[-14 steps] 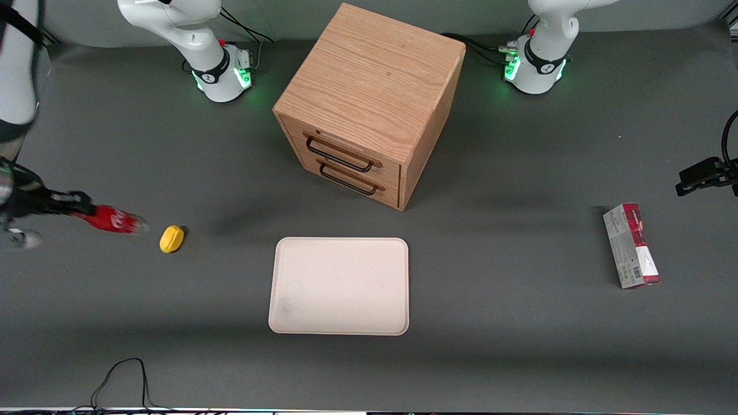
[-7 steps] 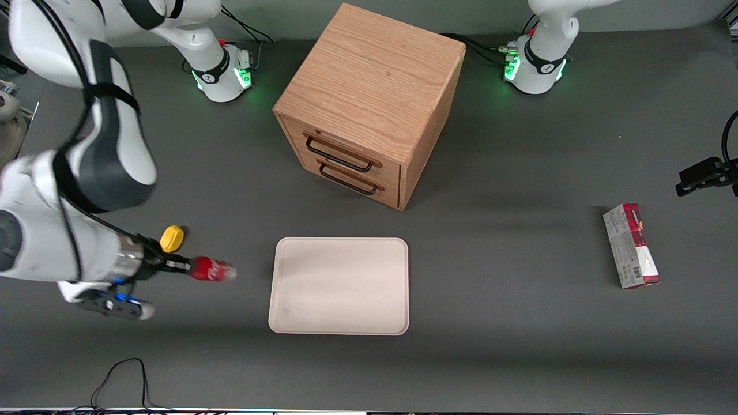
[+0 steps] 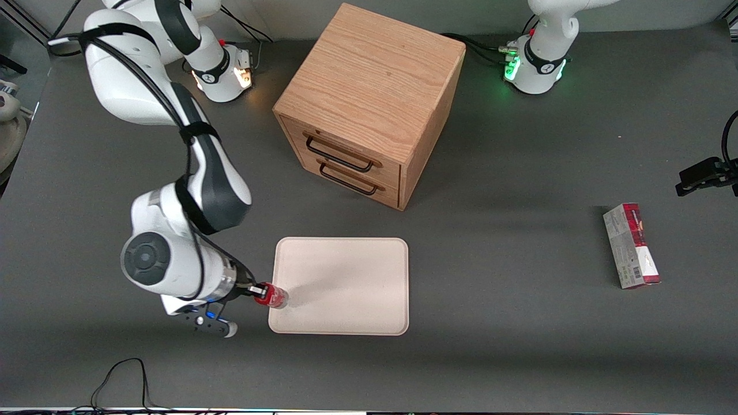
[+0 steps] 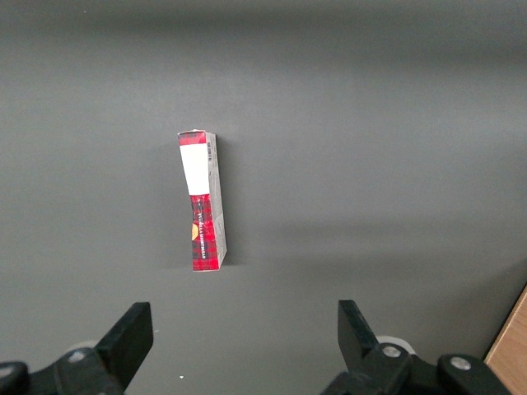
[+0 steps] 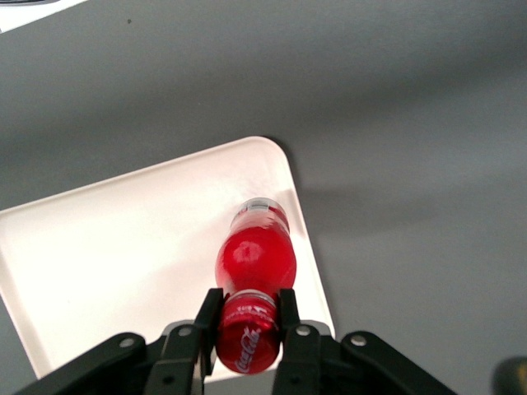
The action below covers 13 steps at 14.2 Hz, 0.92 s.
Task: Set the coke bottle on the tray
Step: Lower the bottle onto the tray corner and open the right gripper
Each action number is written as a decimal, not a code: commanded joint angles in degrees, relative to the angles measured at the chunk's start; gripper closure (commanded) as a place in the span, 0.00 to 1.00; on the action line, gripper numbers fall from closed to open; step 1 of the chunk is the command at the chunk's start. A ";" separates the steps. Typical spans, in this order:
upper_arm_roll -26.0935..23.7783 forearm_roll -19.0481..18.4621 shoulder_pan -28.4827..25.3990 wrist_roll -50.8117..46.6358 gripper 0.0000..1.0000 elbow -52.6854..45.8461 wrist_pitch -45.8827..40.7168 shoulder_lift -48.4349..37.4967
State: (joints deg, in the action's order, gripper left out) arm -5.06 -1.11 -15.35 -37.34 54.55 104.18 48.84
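Gripper (image 5: pixel 248 336) pinches slim red coke bottle (image 5: pixel 254 263) by its cap end, base over cream rectangular tray's (image 3: pixel 346 282) corner nearest the table's front edge.

We see a wooden cabinet (image 3: pixel 369 104) with two drawers mid-table, and a red and grey box (image 3: pixel 631 246) lying flat toward the parked arm's end.

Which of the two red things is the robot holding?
The coke bottle, clamped in the gripper over the tray's edge. The red box lies untouched toward the parked arm's end.
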 commanded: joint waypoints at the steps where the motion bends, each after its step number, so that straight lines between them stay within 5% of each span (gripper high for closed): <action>1: 0.05 -2.05 -0.74 -3.35 1.00 -3.22 2.24 2.92; 7: -0.03 -3.81 -1.18 -3.36 0.98 -3.14 3.40 4.33; 8: -0.04 -3.90 -1.18 -3.27 0.24 -3.05 3.48 4.33; 9: 0.05 -4.42 -1.26 -3.36 0.00 -3.05 3.66 4.42; 13: -0.04 -4.60 -1.62 -3.45 0.00 -2.96 3.92 4.33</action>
State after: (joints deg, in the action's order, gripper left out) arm -5.06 -4.15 -16.24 -38.76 53.89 108.18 52.11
